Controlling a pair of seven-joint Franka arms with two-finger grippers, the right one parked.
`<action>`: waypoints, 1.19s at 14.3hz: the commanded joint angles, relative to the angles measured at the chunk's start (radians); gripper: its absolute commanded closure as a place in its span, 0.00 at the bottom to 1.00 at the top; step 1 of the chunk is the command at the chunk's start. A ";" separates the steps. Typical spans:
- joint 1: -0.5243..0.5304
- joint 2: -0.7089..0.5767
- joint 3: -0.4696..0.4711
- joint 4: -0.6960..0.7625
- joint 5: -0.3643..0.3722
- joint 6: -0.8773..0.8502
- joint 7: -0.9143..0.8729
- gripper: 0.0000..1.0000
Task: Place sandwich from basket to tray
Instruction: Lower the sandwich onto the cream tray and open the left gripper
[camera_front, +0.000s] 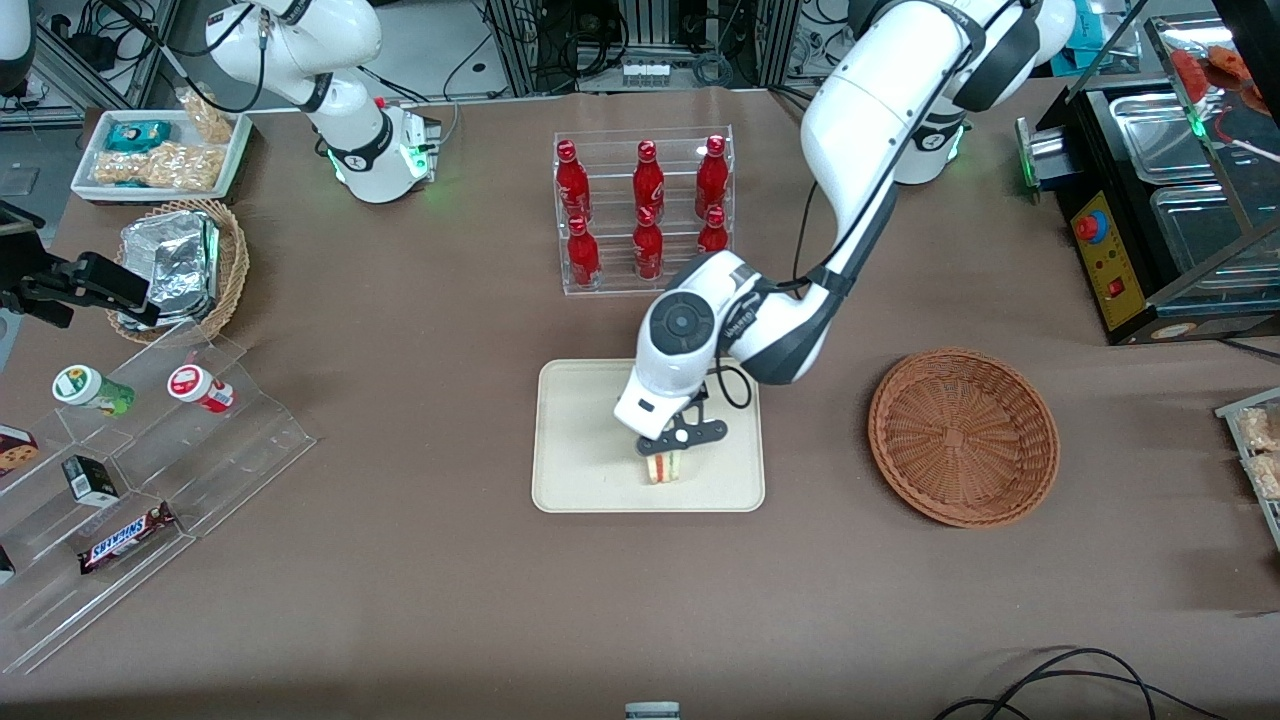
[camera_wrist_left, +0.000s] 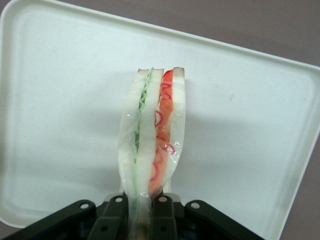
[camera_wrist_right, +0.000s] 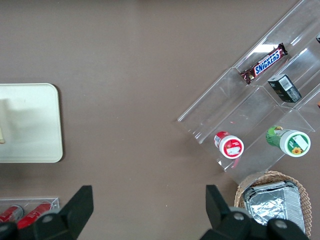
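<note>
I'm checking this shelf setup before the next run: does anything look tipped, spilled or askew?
Two small cups lie on their sides on the clear stepped display. Otherwise nothing stands out: the gripper holds the sandwich over the tray; the basket sits level.

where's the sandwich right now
The sandwich is over the tray, near its edge closest to the front camera, gripped in the hand. The basket sits toward the working arm's end of the table.

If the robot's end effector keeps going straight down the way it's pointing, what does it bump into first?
Most likely the tray. The end effector points down over it, shut on the sandwich, so the sandwich's lower edge would meet the tray first, if it is not touching already; the gap is hard to judge.
</note>
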 joint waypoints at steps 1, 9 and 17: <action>-0.008 -0.002 0.006 0.016 0.007 -0.012 0.050 0.90; -0.015 -0.007 0.008 0.009 0.014 0.025 0.047 0.00; 0.016 -0.291 0.061 0.001 0.036 -0.280 -0.010 0.00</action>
